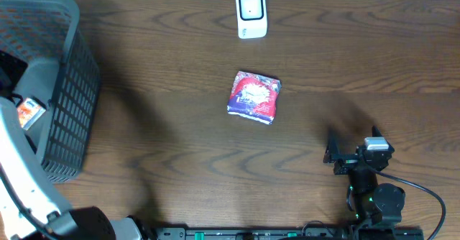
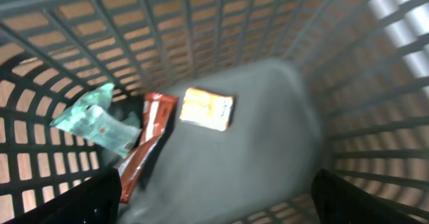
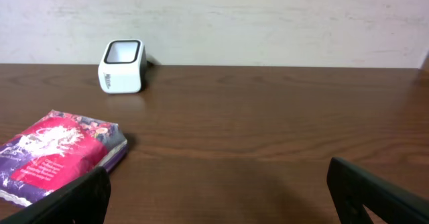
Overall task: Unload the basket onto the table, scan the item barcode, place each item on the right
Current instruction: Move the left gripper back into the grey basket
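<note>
A pink and purple packet (image 1: 254, 96) lies flat in the middle of the table, also seen low at the left as the packet (image 3: 57, 153). No barcode shows on it. The white scanner (image 1: 251, 14) stands at the far edge, window up (image 3: 122, 66). My right gripper (image 1: 329, 148) is held open above the table, right of the packet, with nothing between its fingers (image 3: 218, 197). My left gripper (image 2: 214, 197) hangs open and empty inside the grey basket (image 2: 201, 23), above an orange packet (image 2: 206, 108).
The basket (image 1: 68, 89) stands at the table's left edge. It also holds a red-brown packet (image 2: 144, 143) and a green packet (image 2: 97, 123) in one corner. The left arm (image 1: 18, 161) reaches over the basket's near side.
</note>
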